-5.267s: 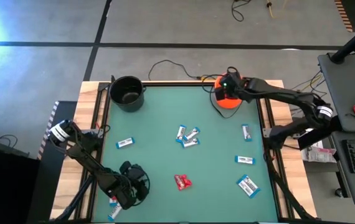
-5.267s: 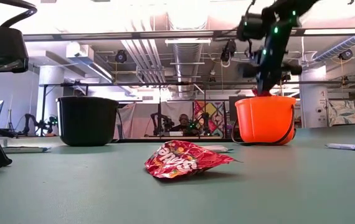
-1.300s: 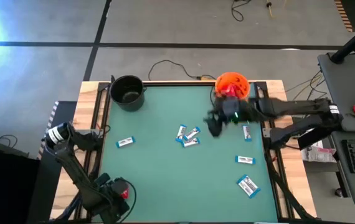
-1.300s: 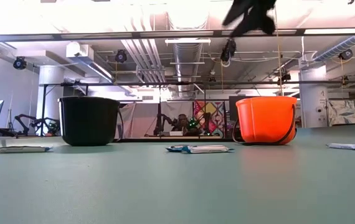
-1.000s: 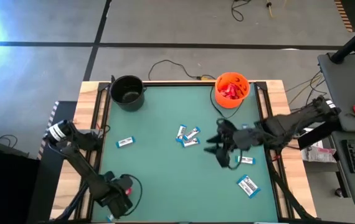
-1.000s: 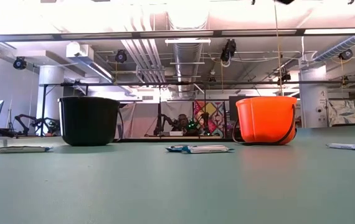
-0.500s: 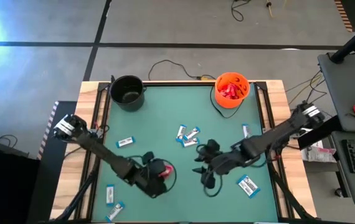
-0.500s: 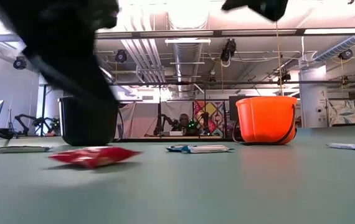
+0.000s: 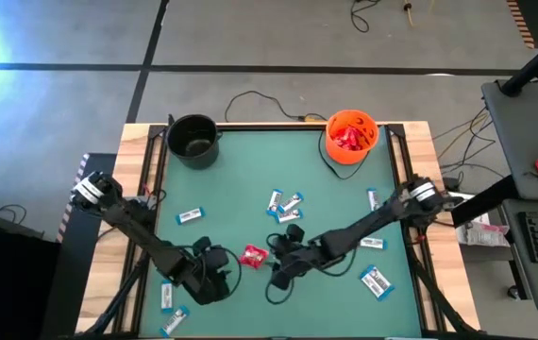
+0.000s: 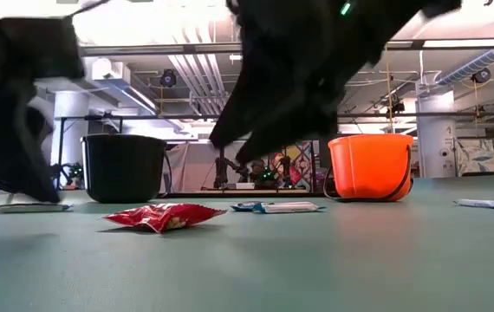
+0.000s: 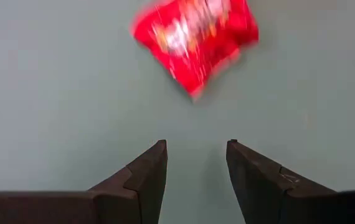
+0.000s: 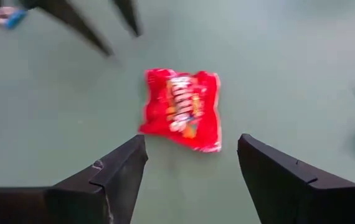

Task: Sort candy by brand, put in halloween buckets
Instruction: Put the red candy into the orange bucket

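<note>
A red candy packet (image 9: 253,255) lies flat on the green table (image 9: 231,179), near its middle front; it also shows as the red packet (image 12: 182,109) and the packet (image 11: 193,37) in the wrist views. My right gripper (image 12: 192,146) hovers open just right of it, above the table, fingers slanting down toward it. My left gripper (image 11: 196,149) stands open just left of it, touching nothing. The orange bucket (image 9: 350,137) at the far right holds red packets. The black bucket (image 9: 193,140) stands at the far left.
White-and-blue bars lie scattered: a small cluster (image 9: 285,206) just beyond the packet, one bar (image 9: 191,216) at the left, others at the right (image 9: 371,243) and near right (image 9: 376,280), two (image 9: 168,300) off the near-left edge.
My left gripper has brought the red packet from the near-left corner toward the table's middle, then drawn back left, leaving it flat on the table. My right gripper has swung from the right side toward the near left and down to the packet.
</note>
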